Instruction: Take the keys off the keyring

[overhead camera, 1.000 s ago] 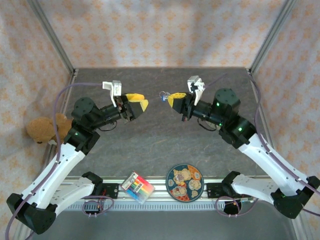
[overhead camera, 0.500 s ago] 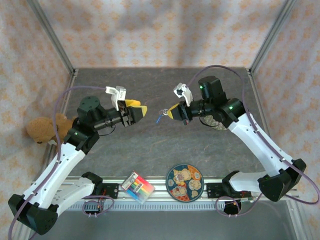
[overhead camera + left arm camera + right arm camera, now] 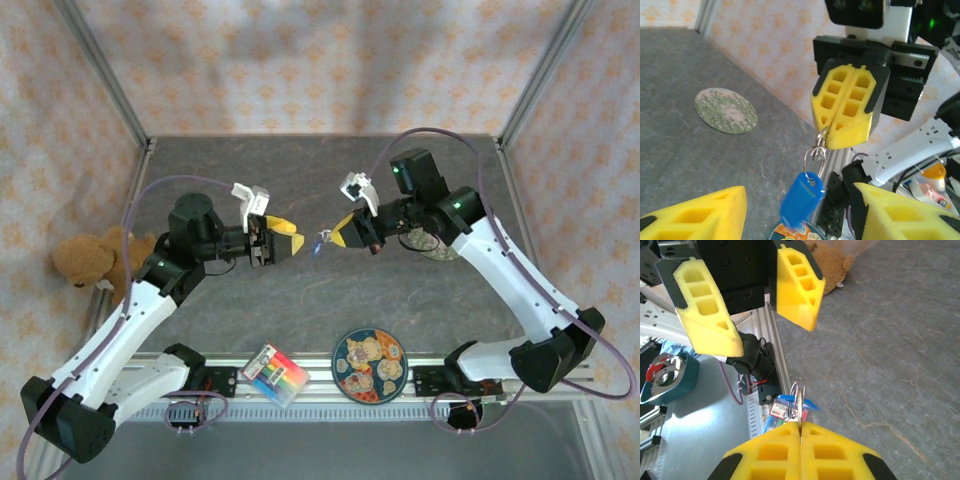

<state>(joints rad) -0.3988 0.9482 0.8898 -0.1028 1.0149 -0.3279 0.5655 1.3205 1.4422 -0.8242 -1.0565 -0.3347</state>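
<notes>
Right gripper [image 3: 341, 232] is pinched shut on the metal loop [image 3: 815, 156]. The keyring [image 3: 801, 198] hangs straight down over mid-tabletop [image 3: 300, 180]. Your left gripper [image 3: 294, 243] is half open and empty, just left of it and facing it. You can't make out the keys.

Your top cam sits high behind the arm bases, looking down over the whole dark grey stone-look table [image 3: 300, 300]. Left wrist cam looks close-up at the yellow-fingered right gripper [image 3: 832, 136], and right wrist cam looks back at the yellow-fingered left gripper [image 3: 769, 335]. All three share the blue-tagged metal keyring [image 3: 801, 197].
</notes>
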